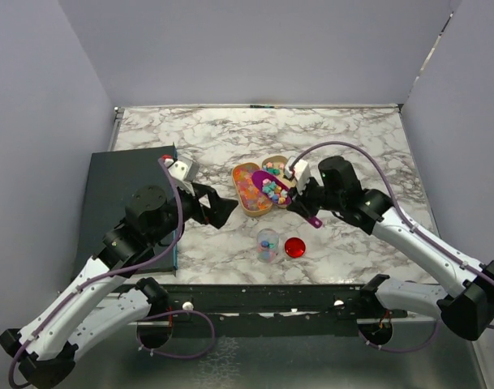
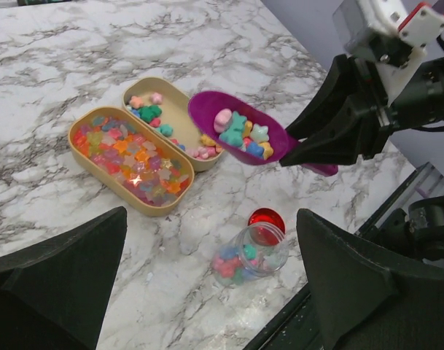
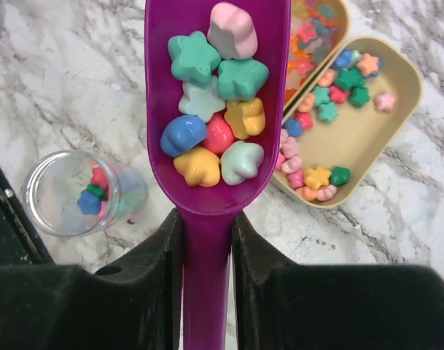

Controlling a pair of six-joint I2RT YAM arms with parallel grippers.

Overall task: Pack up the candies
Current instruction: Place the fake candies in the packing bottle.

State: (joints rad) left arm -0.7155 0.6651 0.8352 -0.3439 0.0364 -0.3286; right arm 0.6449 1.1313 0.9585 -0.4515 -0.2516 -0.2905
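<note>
Top looks down from behind; close wrist views share scoop

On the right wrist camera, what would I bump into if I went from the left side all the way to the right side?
clear jar → purple scoop full of candies → tan tray
</note>
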